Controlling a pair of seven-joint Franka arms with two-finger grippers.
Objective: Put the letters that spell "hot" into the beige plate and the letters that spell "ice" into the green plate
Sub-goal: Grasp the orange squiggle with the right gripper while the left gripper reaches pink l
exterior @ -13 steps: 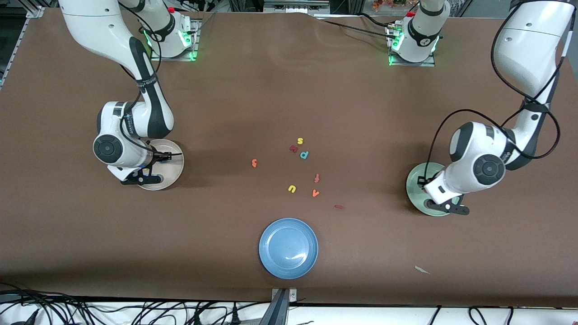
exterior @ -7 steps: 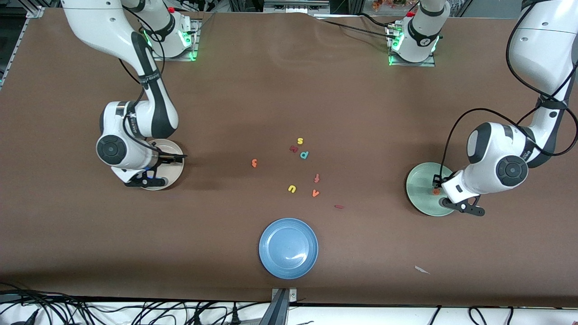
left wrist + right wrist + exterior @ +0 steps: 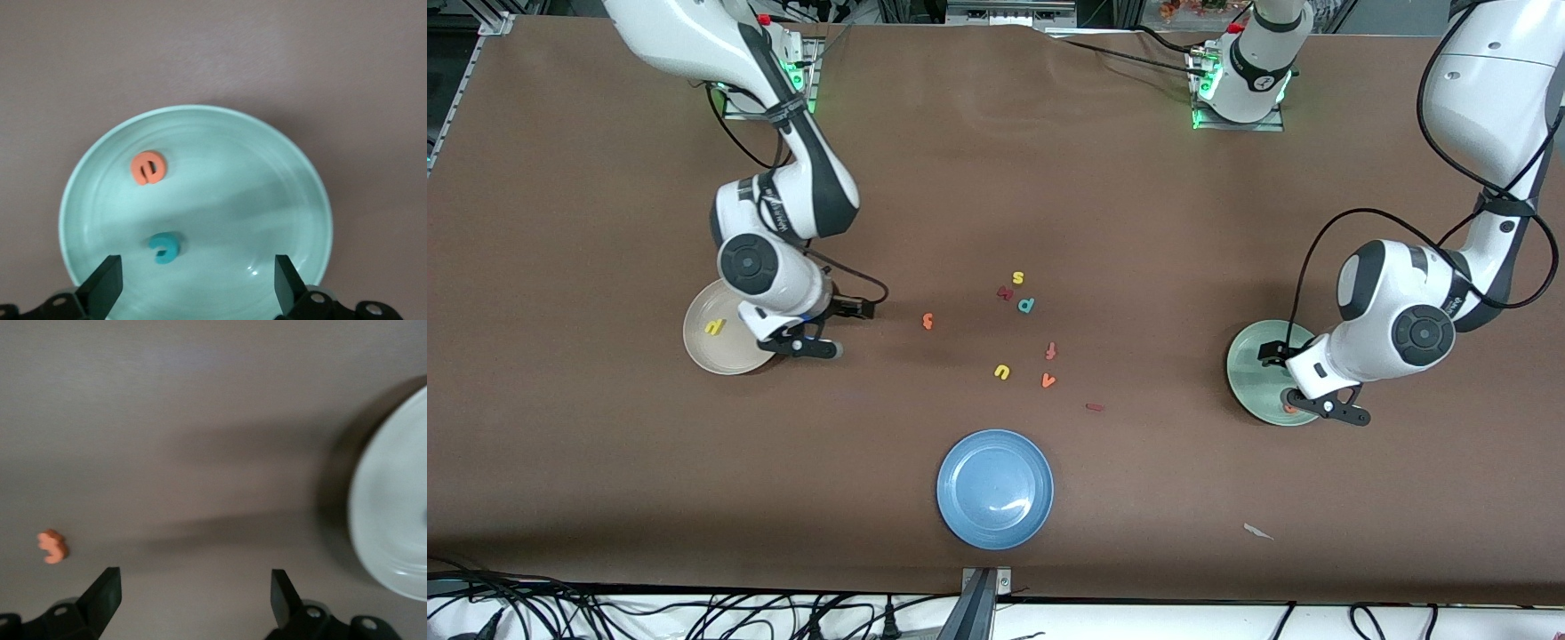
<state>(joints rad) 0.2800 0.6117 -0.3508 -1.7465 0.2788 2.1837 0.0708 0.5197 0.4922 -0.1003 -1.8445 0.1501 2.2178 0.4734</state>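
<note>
On green plate (image 3: 313, 193): orange e (image 3: 147, 167); teal c (image 3: 164, 247)

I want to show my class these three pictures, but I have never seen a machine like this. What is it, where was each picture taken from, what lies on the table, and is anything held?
These are two robot arms at a brown table. The wide picture looks down from high across the table; the other two come from cameras on each arm's wrist. The left hand is over the green plate, which holds an orange e and a teal c. The right hand is over the table beside the beige plate, which holds a yellow h. Loose foam letters and a blue plate lie mid-table. Both hands are open, holding nothing.
</note>
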